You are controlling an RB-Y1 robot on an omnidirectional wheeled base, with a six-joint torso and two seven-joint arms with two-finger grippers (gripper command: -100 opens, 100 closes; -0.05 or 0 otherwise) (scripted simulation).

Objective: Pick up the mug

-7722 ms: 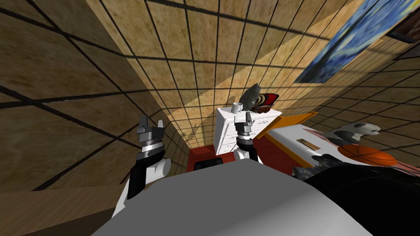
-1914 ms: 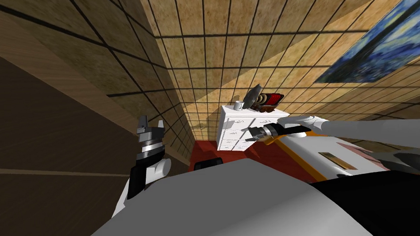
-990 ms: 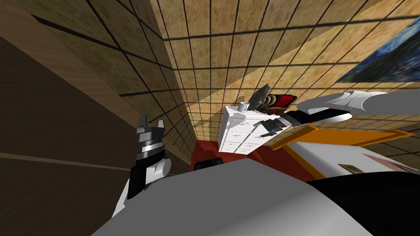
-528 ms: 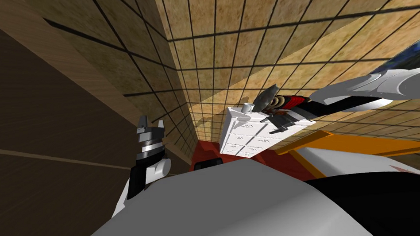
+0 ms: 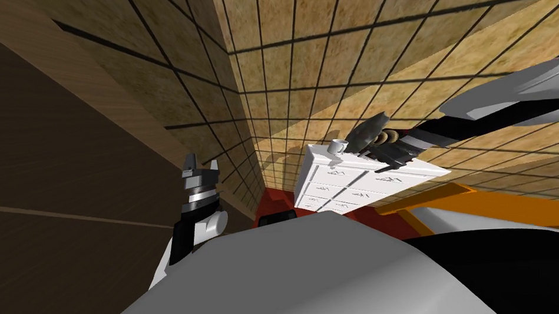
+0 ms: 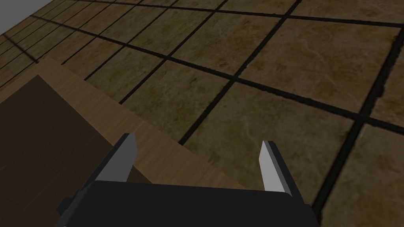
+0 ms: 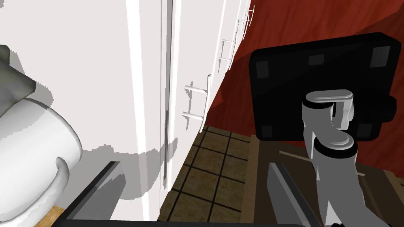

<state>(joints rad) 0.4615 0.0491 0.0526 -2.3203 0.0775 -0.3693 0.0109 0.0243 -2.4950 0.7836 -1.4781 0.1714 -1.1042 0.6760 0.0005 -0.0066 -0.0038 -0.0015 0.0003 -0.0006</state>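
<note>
A small white mug (image 5: 336,145) stands on top of the white dresser (image 5: 332,185), near its left end. My right arm comes in from the right over the dresser top, and its gripper (image 5: 376,162) hangs open a little right of the mug. In the right wrist view the mug (image 7: 33,157) is large and close, just outside one finger (image 7: 104,183), with its handle turned toward that finger. Between the right gripper's (image 7: 195,187) fingers there is only the dresser and the background beyond it. My left gripper (image 5: 200,166) is held up by my side, open (image 6: 195,157) and empty.
A grey tilted object (image 5: 368,130) and brown rolls (image 5: 385,137) sit on the dresser behind the right gripper. An orange bed frame (image 5: 498,204) lies to the right, a red rug (image 5: 274,202) below the dresser, and a dark wooden panel (image 5: 50,192) stands to my left.
My right arm has risen from the dresser's front to above its top and reached toward the mug. I have moved closer, so the dresser looks larger. The left arm has stayed put.
</note>
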